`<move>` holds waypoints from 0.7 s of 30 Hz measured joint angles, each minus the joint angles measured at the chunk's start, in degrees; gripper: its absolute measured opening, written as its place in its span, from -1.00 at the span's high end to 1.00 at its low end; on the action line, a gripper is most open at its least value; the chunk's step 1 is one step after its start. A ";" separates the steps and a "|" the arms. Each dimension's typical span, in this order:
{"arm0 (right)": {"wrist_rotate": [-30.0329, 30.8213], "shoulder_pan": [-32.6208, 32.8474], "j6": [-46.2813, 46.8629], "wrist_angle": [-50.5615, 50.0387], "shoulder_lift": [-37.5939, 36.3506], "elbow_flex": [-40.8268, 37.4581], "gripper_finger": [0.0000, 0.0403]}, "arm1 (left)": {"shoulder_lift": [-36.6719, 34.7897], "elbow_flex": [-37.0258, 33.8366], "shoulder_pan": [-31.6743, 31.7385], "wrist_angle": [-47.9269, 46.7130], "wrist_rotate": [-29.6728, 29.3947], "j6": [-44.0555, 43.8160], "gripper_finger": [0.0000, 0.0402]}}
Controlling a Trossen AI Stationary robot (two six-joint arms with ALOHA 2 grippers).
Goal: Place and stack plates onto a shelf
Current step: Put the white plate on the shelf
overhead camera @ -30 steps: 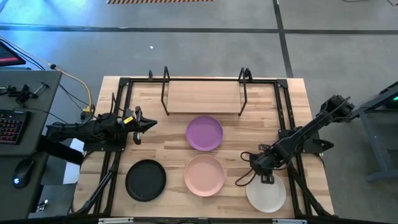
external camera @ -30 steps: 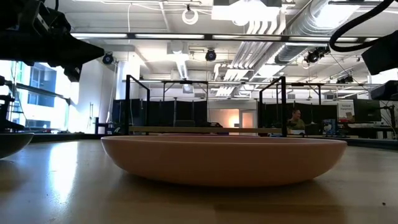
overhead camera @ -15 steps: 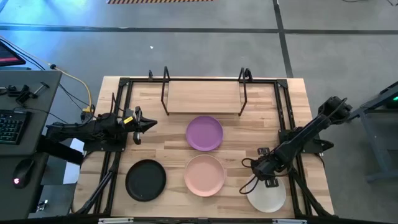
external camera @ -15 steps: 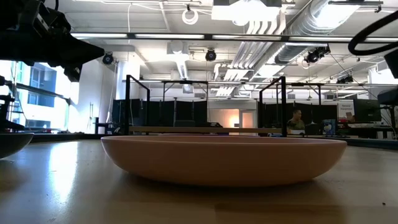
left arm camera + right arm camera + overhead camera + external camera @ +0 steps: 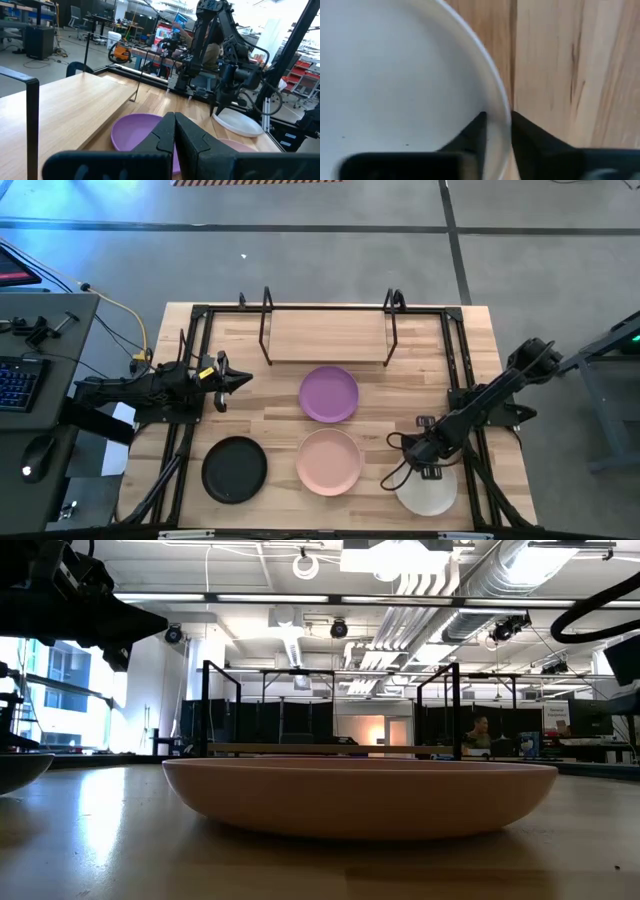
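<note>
Gripping the rim of the cream-white plate (image 5: 430, 491) is the step in hand; the right gripper (image 5: 496, 131) is down at the plate's far edge, near-right corner of the worktop (image 5: 250, 420), w/ one finger inside the rim and one outside; the jaws look pinched onto that rim, so grasping the plate, tho it sits flat on the wood, not yet lifted.

Left gripper (image 5: 174, 131) waits over the left side of the worktop, jaws clenched on nothing, pointing right toward the purple plate (image 5: 329, 394).

Other plates all on the worktop, none on the shelf (image 5: 325, 335): purple at centre, just near of the shelf; pink plate (image 5: 329, 461) near of the purple; black plate (image 5: 234, 469) at near left, well apart from the cream one. Shelf stands at the far edge, its board bare.

So the task looks barely begun; first pick of four, by my reading.

Next move calls for: a lift w/ the plate kept roughly level, since a rim pinch lets it tip or slip; then a carry far-left over the pink and purple w/o clipping them; then in between the shelf's black wire uprights and down flat on the board, left or right half so stacking room remains.
</note>
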 joint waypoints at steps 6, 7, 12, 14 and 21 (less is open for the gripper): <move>-0.91 -0.39 -1.61 -3.13 -1.23 1.90 0.98 | 0.00 0.00 -0.01 0.00 0.00 0.00 1.00; -1.54 -0.74 -2.17 -3.86 -2.21 2.38 0.99 | 0.00 0.00 0.01 -0.02 0.00 0.00 1.00; -5.67 -4.45 -3.84 -5.45 -9.47 4.68 1.00 | -0.02 0.00 -0.01 0.00 0.00 0.02 1.00; -6.56 -6.98 -3.75 -5.37 -12.66 5.82 1.00 | 0.00 0.00 -0.01 -0.02 0.00 0.00 1.00; -6.03 -21.02 -5.15 -1.78 -15.42 15.07 1.00 | -0.02 0.00 0.01 -0.01 0.00 0.00 1.00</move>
